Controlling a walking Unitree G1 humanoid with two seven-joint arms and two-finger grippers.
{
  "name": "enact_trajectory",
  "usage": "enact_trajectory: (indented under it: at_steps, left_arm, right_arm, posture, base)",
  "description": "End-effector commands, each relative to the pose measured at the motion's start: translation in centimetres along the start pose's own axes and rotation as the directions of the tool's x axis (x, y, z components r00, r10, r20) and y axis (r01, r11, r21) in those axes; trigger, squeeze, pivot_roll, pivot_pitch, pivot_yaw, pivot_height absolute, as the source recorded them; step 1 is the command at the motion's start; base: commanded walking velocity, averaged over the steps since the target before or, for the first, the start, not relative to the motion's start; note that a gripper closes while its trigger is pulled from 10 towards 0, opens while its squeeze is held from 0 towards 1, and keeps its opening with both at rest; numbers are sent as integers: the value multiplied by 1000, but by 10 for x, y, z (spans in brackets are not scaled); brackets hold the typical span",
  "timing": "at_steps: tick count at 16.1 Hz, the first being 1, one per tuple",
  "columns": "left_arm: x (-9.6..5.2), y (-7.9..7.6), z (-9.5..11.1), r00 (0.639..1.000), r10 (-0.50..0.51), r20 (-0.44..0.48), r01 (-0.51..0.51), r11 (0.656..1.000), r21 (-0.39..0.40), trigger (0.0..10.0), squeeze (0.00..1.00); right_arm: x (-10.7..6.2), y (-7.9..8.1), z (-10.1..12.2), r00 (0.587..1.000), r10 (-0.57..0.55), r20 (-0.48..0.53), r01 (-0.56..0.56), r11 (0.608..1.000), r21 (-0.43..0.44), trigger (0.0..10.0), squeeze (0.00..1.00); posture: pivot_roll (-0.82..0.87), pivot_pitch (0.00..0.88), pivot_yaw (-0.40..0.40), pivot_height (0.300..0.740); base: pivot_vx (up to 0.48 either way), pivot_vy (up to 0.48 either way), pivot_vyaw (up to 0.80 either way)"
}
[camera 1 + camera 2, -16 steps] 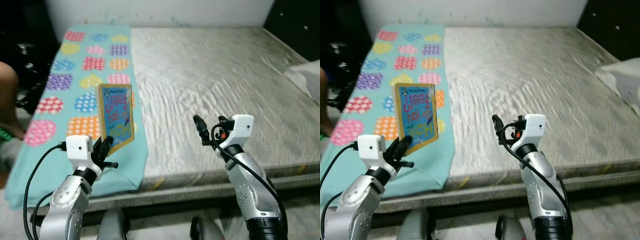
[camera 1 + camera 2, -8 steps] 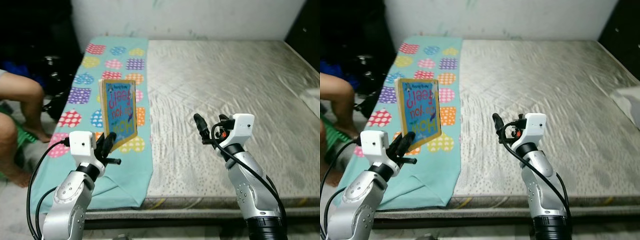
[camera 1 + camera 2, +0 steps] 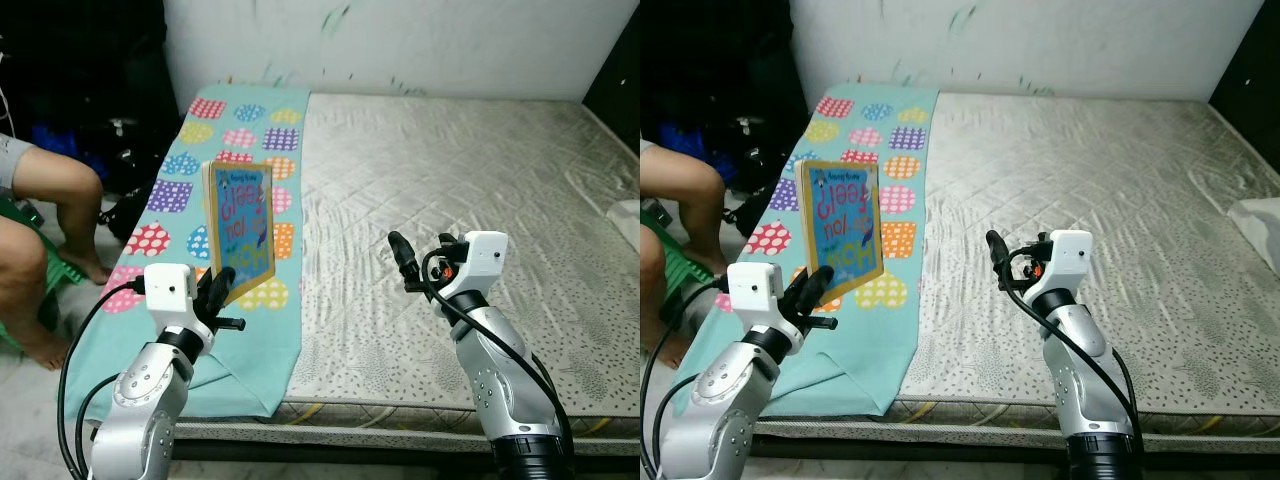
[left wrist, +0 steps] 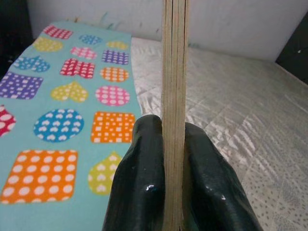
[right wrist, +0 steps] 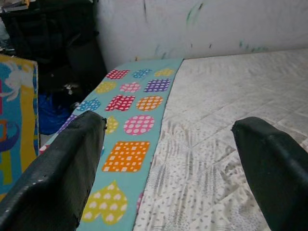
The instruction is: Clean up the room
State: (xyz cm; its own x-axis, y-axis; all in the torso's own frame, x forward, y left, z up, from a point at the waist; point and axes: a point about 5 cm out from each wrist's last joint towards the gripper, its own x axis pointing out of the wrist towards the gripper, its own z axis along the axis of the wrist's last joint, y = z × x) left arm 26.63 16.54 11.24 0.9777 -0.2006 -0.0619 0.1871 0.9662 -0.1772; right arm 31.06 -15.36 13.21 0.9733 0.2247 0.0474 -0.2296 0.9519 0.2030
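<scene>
Book [image 3: 240, 232] held upright above the bed's edge.
In the head views, it is gripped by the left gripper [image 3: 215, 293] over the patterned sheet [image 3: 230, 140] on the mattress [image 3: 450, 170]; the right gripper [image 3: 402, 258] is raised. In the left wrist view, its edge is clamped between the jaws. In the right wrist view, the jaws are spread wide.

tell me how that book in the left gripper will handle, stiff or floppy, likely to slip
The book probably handles stiff: the left wrist view shows thick board-like pages, and it stands upright without sagging. It may pivot or slip, since the left gripper pinches only its lower edge and it already leans slightly. It looks light for its size.
</scene>
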Motion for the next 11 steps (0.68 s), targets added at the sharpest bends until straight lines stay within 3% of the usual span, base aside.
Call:
enact_trajectory:
  at_steps: [1,6,11]
  left_arm:
    - [2,-3,1,1000,4,-4,-4,1000,17,10000,0]
    - [2,8,-1,995,95,-6,-95,995,14,10000,0]
    - [5,7,2,995,97,13,-98,994,53,10000,0]
  right_arm:
    - [0,-3,0,1000,-19,5,19,1000,-7,10000,0]
    - [-3,-8,-2,998,-55,-3,55,998,-19,10000,0]
    - [0,-9,-2,998,-61,-2,61,998,-28,10000,0]
  posture:
    - [-4,0,-9,740]
    - [-7,0,-12,740]
    - [-11,0,-16,740]
  base:
    - [0,0,0]
    - [0,0,0]
    - [0,0,0]
